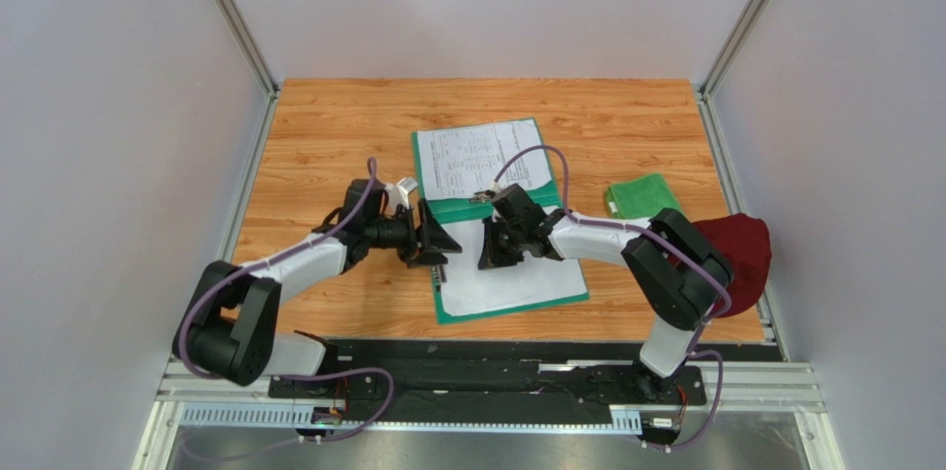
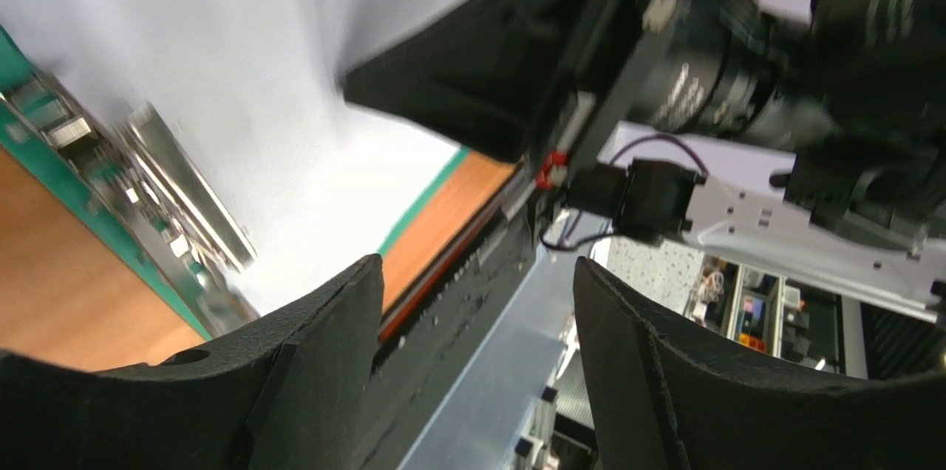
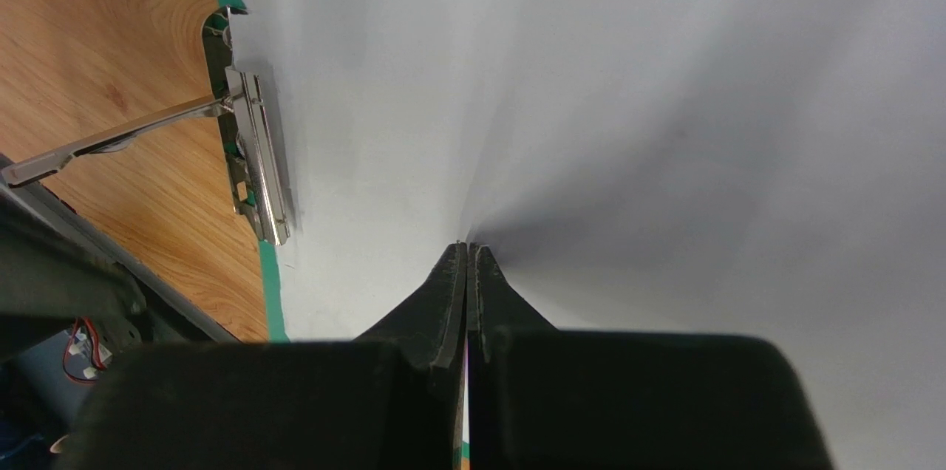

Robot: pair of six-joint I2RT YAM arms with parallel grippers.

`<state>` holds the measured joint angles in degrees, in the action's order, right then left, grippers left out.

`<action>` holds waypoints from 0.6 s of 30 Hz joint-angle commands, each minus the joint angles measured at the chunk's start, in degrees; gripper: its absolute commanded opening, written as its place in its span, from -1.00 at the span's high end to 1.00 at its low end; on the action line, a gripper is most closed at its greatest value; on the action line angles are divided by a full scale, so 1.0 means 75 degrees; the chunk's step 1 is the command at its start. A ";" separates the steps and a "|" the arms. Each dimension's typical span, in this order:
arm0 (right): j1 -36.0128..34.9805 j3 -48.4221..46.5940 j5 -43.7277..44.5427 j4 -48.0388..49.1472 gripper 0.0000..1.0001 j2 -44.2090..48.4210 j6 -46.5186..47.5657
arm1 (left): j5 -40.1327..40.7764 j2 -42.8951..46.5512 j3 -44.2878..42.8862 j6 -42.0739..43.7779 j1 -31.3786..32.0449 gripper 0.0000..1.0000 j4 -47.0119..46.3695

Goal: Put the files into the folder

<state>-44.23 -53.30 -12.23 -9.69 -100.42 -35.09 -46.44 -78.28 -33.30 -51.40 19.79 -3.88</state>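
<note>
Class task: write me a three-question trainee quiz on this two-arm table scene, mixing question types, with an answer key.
1. True or false: the left gripper is shut.
2. In the top view, what lies right of the folder? A) green cloth B) blue cup C) scissors
3. Fill in: the right gripper has its closed tips touching a white ____.
Key: 1 false; 2 A; 3 sheet.

Left arm [image 1: 294, 262] reaches forward, elbow low near its base, wrist turned inward. Its black two-finger left gripper [image 1: 435, 239] points toward the other arm, jaws standing wide apart. Right arm [image 1: 600, 235] folds in from its side, forearm level. The black two-finger right gripper [image 3: 468, 254] sits just opposite the left one, tips down, fingers [image 3: 450, 304] pressed flat together, no gap showing.
</note>
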 commanded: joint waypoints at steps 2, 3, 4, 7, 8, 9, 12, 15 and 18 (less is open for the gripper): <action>-0.0044 0.0052 0.0201 -0.0489 1.00 -0.0298 0.0038 | 0.0328 0.1761 0.0141 0.0090 0.0045 -0.49 0.1259; -0.0044 0.0029 0.0201 -0.0512 1.00 -0.0263 0.0050 | 0.0436 0.1928 -0.0012 0.0254 -0.0036 -0.50 0.1557; -0.0044 -0.0007 0.0247 -0.0617 1.00 -0.0274 0.0073 | 0.0519 0.2138 -0.0396 0.0325 -0.0107 -0.52 0.1804; -0.0045 -0.0100 0.0329 -0.0758 1.00 -0.0251 0.0155 | 0.1022 0.2153 -0.1205 0.0559 -0.0563 -0.53 0.2766; -0.0044 -0.0101 0.0341 -0.0770 1.00 -0.0251 0.0155 | 0.1174 0.2094 -0.1325 0.0583 -0.0808 -0.56 0.2814; -0.0056 -0.0112 0.0341 -0.0782 1.00 -0.0239 0.0155 | 0.1222 0.1978 -0.1442 0.0676 -0.0927 -0.57 0.2791; -0.0056 -0.0112 0.0318 -0.0770 1.00 -0.0239 0.0120 | 0.0943 0.1007 -0.1887 0.0771 -0.1302 -0.57 0.2616; -0.0044 -0.0100 0.0295 -0.0747 1.00 -0.0274 0.0109 | 0.0229 -0.0282 -0.2157 0.0701 -0.1362 -0.54 0.2241; -0.0056 -0.0101 0.0294 -0.0723 1.00 -0.0298 0.0109 | -0.0358 -0.1046 -0.1901 0.0303 -0.1338 -0.54 0.1165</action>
<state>-44.23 -54.06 -12.19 -10.94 -100.64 -35.18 -42.63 -80.66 -49.34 -47.55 9.58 10.28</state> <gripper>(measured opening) 0.005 0.770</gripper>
